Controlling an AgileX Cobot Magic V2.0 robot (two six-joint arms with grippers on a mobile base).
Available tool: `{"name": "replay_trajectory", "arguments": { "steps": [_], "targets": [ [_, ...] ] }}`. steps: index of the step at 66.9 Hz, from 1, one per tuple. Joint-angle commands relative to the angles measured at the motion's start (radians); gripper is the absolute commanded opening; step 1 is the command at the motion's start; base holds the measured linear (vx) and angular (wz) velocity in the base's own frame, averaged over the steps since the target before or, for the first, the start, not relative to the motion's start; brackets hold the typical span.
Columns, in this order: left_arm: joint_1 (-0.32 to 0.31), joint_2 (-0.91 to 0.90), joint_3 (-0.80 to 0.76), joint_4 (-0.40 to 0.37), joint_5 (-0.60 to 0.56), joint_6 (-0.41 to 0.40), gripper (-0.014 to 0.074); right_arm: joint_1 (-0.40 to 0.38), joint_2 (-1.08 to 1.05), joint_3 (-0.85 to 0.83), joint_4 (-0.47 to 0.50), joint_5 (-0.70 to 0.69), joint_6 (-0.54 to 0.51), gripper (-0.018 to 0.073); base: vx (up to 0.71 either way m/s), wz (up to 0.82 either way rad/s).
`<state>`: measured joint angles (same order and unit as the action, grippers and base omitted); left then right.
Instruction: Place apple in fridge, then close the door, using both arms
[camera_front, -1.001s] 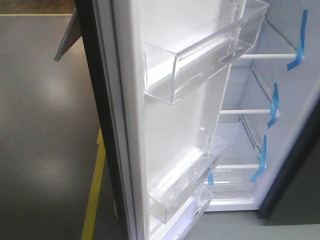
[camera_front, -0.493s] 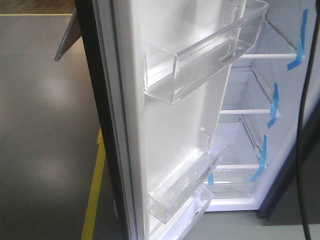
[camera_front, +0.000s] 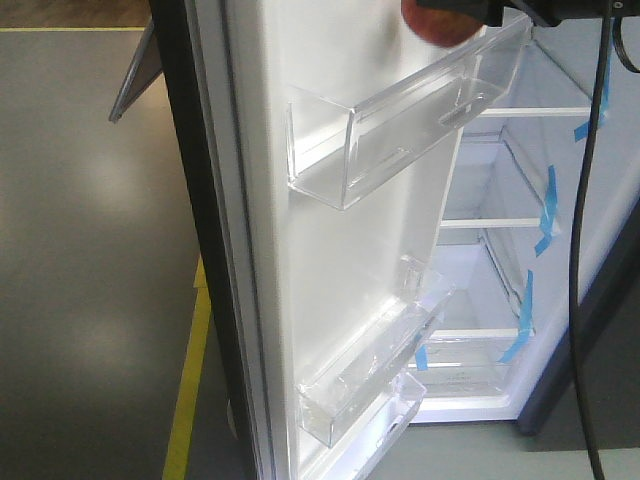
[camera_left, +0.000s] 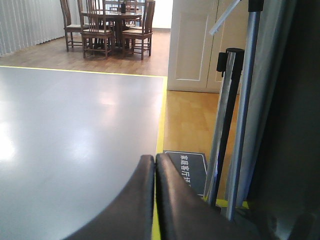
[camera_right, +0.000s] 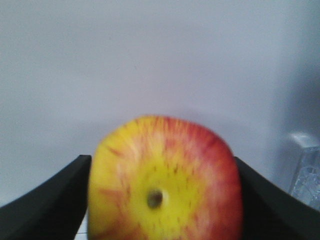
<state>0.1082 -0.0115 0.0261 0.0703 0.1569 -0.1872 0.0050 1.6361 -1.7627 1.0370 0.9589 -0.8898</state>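
Carrying: my right pincer (camera_right: 161, 166) is clamped on the apple (camera_right: 165, 184), one finger on each side, with its yellow dimpled end facing my wrist camera.
Apple's place: at the top edge of the front view, just above the clear top bin (camera_front: 400, 130) of the door (camera_front: 330, 270), and not yet inside the fridge (camera_front: 490, 170).
Left pincer (camera_left: 155, 161): fingers pressed together on nothing, looking out over the grey floor (camera_left: 75, 125).
Done: the apple is in hand and up at the open fridge.
Left: set it in the clear top bin, let go, pull clear, then swing the wide-open door shut. I judge this under halfway.
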Motion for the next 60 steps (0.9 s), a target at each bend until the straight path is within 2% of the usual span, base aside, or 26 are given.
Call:
{"name": "replay_trajectory", "arguments": {
  "steps": [1, 15, 27, 38, 44, 51, 60],
  "targets": [
    [-0.003, -0.016, 0.027, -0.007, -0.073, -0.001, -0.0006, -0.002, -0.043, -0.034, 0.036, -0.043, -0.007, 0.0622, 0.0, 0.0],
    [-0.003, -0.016, 0.027, -0.007, -0.073, -0.001, -0.0006, -0.002, -0.043, -0.034, 0.043, -0.062, -0.007, 0.0625, 0.0, 0.0],
    [-0.003, -0.016, 0.027, -0.007, -0.073, -0.001, -0.0006, -0.003, -0.073, -0.034, 0.052, -0.065, -0.007, 0.054, 0.0, 0.0],
    [-0.003, -0.016, 0.027, -0.007, -0.085, -0.005, -0.0006, -0.005, -0.136, -0.034, 0.046, -0.076, 0.004, 0.0351, 0.0, 0.0],
    [-0.003, -0.016, 0.027, -0.015, -0.113, -0.012, -0.0006, -0.005, -0.172, -0.034, 0.021, -0.065, 0.006, 0.0182, 0.0, 0.0],
    [-0.003, -0.016, 0.025, -0.07, -0.142, -0.012, -0.0006, -0.005, -0.211, -0.034, -0.016, -0.031, 0.012, -0.0017, 0.0, 0.0],
    [-0.003, -0.016, 0.02, -0.186, -0.192, -0.012, -0.0006, -0.005, -0.249, -0.034, -0.101, 0.041, 0.077, -0.0004, 0.0, 0.0]
  ]
}}
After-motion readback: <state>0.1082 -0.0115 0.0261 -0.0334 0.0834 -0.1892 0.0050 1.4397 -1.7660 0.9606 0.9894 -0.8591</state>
